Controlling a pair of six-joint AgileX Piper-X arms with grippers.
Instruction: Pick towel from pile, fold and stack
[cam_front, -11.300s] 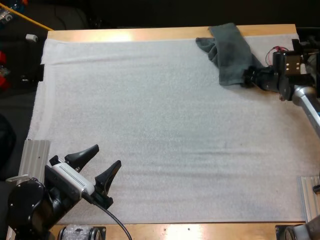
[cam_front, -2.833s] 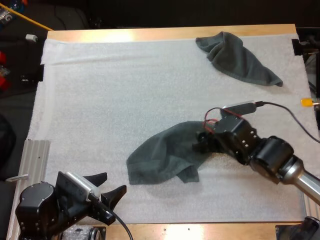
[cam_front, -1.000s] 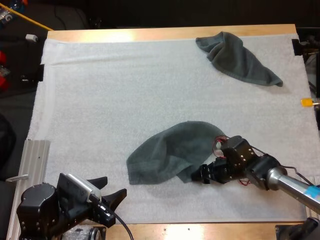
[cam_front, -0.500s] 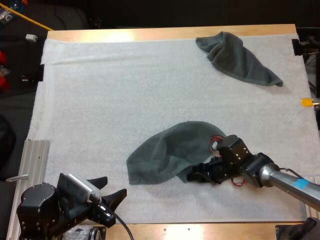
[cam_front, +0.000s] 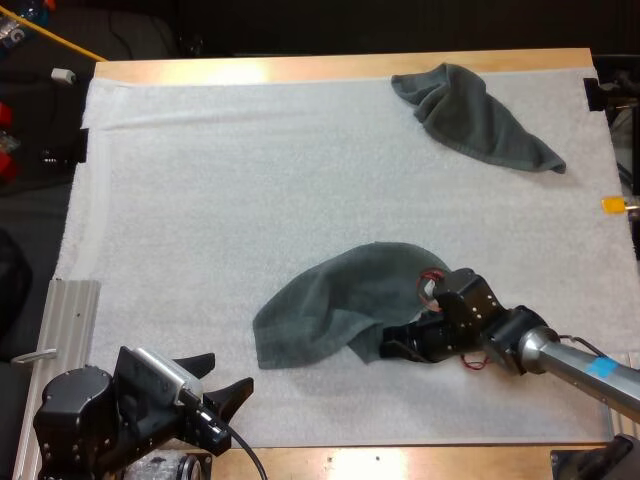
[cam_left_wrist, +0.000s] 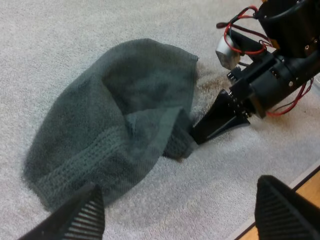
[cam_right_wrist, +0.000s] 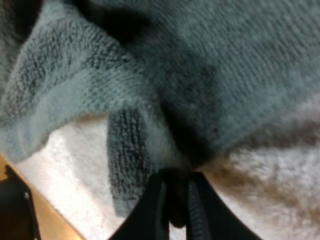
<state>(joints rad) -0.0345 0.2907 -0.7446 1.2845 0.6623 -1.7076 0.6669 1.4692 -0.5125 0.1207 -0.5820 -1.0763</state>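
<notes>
The right gripper (cam_front: 386, 350) has its jaws clamped on only a thin fold at the near-right corner of the towel (cam_front: 330, 300), so the fold may slip out on lifting. The left gripper (cam_front: 225, 370) is at the near left, jaws apart.

So the mat (cam_front: 250, 180) lay on the table (cam_front: 300, 68), and from above the far towel (cam_front: 475, 115) sat on it at about 1 o'clock by the far edge, well apart from the near towel (cam_front: 330, 305), which lay just 6 o'clock of the middle. The right gripper (cam_front: 392, 348) met the near towel's 4 o'clock edge. The left gripper (cam_front: 215, 385) hung at about 7 o'clock over the mat's near edge, clear of both towels.
</notes>
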